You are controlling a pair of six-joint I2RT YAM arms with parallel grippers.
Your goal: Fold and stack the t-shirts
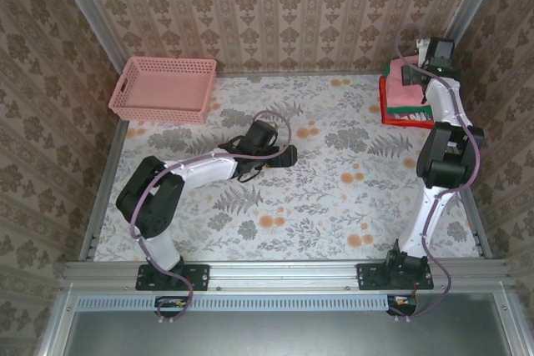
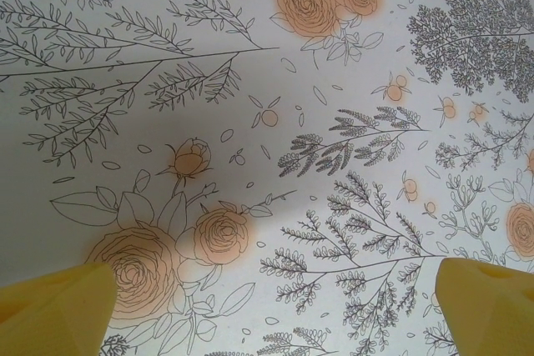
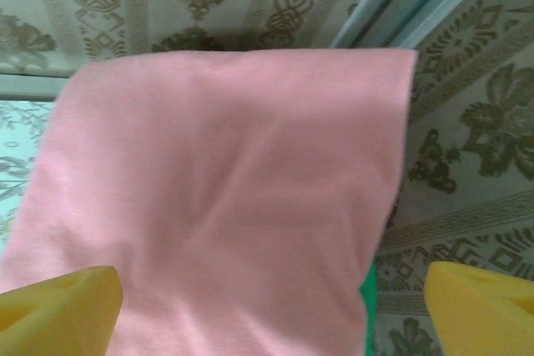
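Has the pink shirt point(image 3: 225, 206) folded atop the green shirt point(image 3: 365, 306) and red shirt point(image 1: 385, 97) at the table's point(image 1: 334, 198) far right corner, seemingly completing the pile. Holds the right hand point(image 3: 271, 314) open just above it, gripping nothing; parks the left hand point(image 2: 271, 306) open mid-table, out of the way.

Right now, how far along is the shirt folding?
Done: the folded salmon-pink cloth t-shirt tops the stack of folded green and red shirts at the far right corner. In hand: nothing; the right gripper hovers open above it, the left gripper open over the floral tablecloth. Left: probably just backing away.
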